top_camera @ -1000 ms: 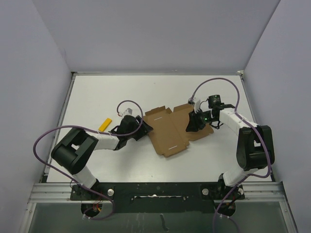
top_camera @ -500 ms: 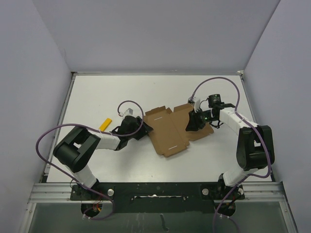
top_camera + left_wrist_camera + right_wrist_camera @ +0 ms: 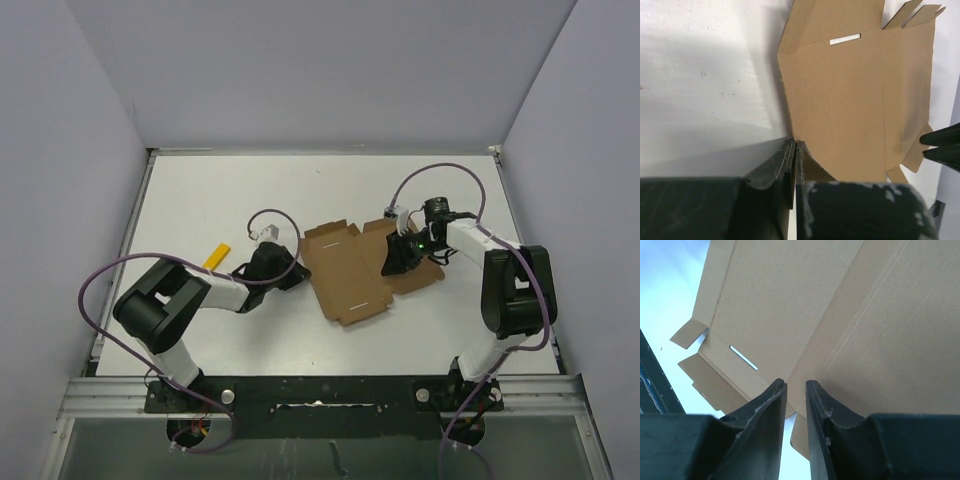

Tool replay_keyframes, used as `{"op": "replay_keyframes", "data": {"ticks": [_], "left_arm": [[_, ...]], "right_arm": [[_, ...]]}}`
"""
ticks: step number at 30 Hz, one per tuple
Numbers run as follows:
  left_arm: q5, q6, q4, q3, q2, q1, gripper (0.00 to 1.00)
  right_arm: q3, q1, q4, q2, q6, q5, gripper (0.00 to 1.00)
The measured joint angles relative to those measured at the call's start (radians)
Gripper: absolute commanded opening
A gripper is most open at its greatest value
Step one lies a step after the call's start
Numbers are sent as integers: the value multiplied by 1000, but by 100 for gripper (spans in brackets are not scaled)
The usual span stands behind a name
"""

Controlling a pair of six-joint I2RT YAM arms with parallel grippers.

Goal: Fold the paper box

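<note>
The paper box [image 3: 350, 270] is a brown die-cut cardboard sheet lying mostly flat in the middle of the white table, with slits and small flaps. My left gripper [image 3: 297, 270] comes in low from the left. In the left wrist view the left gripper [image 3: 794, 142] is shut, and the left edge of the paper box [image 3: 855, 100] runs straight into the seam between its fingers. My right gripper [image 3: 390, 266] stands over the sheet's right part. In its own view the right gripper [image 3: 796, 382] shows a narrow gap with nothing in it, tips at a crease of the paper box [image 3: 790, 300].
A small yellow block [image 3: 217, 255] lies on the table beyond my left arm. Grey walls close the table at the back and both sides. The right gripper's black fingers [image 3: 940, 145] show at the far side of the sheet in the left wrist view.
My left gripper has closed from open to shut at the box's left edge. The box's left edge has shifted slightly to the right. The right gripper has kept its narrow gap.
</note>
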Motion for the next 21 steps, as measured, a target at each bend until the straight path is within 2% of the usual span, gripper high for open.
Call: {"op": "replay_keyframes", "data": {"ticks": [6, 12, 16, 21], "left_arm": [[-19, 179, 26, -48, -73, -2, 0], [-29, 434, 60, -121, -244, -4, 0], [-24, 581, 109, -169, -358, -4, 0], [-25, 681, 164, -226, -454, -4, 0]], "right_arm": [[18, -46, -19, -62, -15, -59, 49], [18, -192, 4, -179, 14, -125, 97], [7, -243, 48, -212, 39, -129, 98], [-20, -282, 87, -220, 71, -136, 98]]}}
